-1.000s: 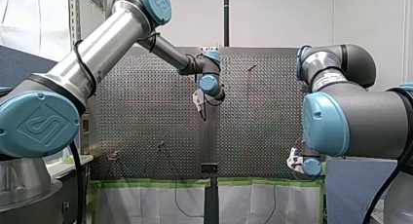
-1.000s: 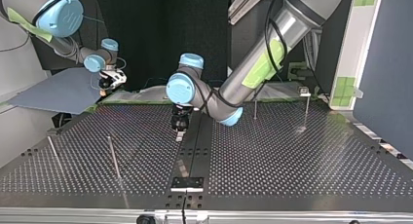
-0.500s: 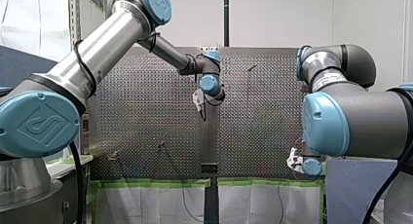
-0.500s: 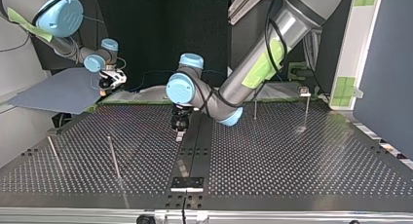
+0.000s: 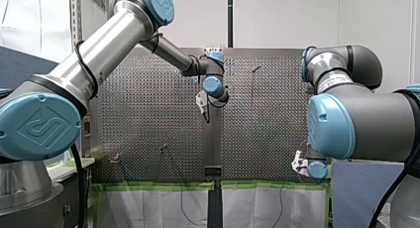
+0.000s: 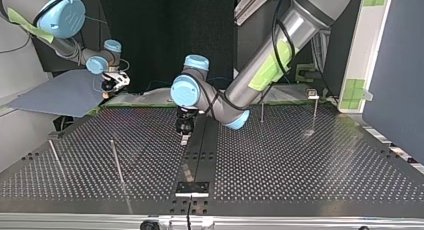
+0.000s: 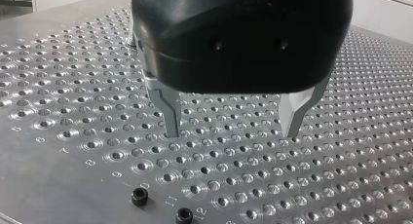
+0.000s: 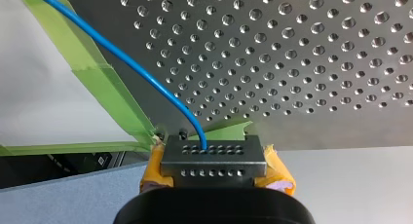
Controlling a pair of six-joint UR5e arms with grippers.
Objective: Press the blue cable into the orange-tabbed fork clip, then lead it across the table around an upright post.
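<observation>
- Cable end first: my right fingers (image 8: 153,166), yellow-padded, are clenched on the blue cable (image 8: 131,68) just off the desk's (image 8: 311,48) taped near edge. The cable curves away ahead of them past the green tape (image 8: 104,95).
- Along that near edge, at the front view's left, a small fixture looks like the orange-tabbed fork clip (image 5: 115,159), though it is too small to be sure.
- Likely step: carry the cable to that clip. Keep the grip firm, hold the line level above the fork, then push straight down so it seats rather than riding over a prong.
- Mid-desk, my left fingers (image 7: 168,109) hang spread and empty, close above the holes.
- Farther on stand upright posts (image 6: 116,162) for the later routing.
</observation>
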